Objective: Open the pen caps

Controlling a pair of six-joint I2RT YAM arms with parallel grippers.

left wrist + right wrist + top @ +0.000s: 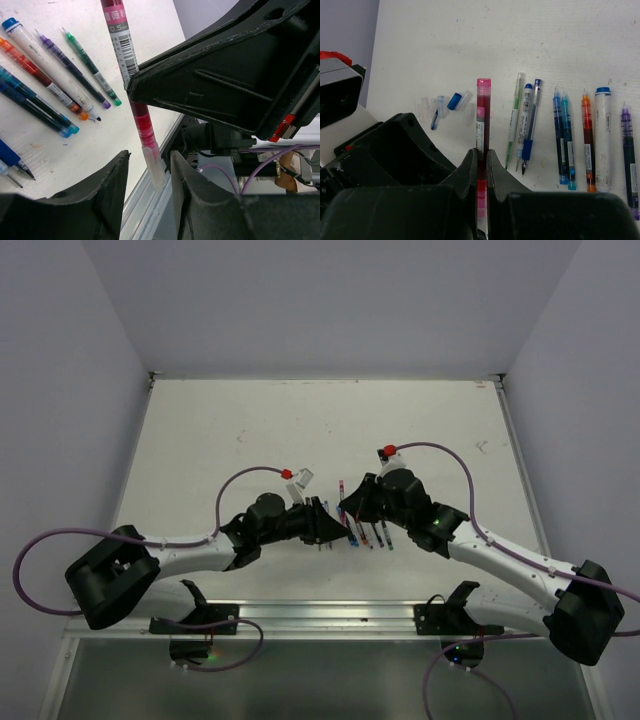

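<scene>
As I judge, done: some caps (454, 101) off.
Remaining: held pen (483, 120).
Right gripper (480, 155): clamps pen.
Left gripper (150, 156): closure unclear.

Soft, even overhead light keeps the white table (300, 420) bright, with faint shadows and no glare. Wrist views are sharp at the table; the left end effector (148, 167) looms dark and slightly blurred.

My right gripper (480, 155) has fingers (465, 172) of rough, dull black plastic. The pink pen (481, 115) is smooth, shiny plastic. The white table (470, 40) looks dull and scuffed.
</scene>
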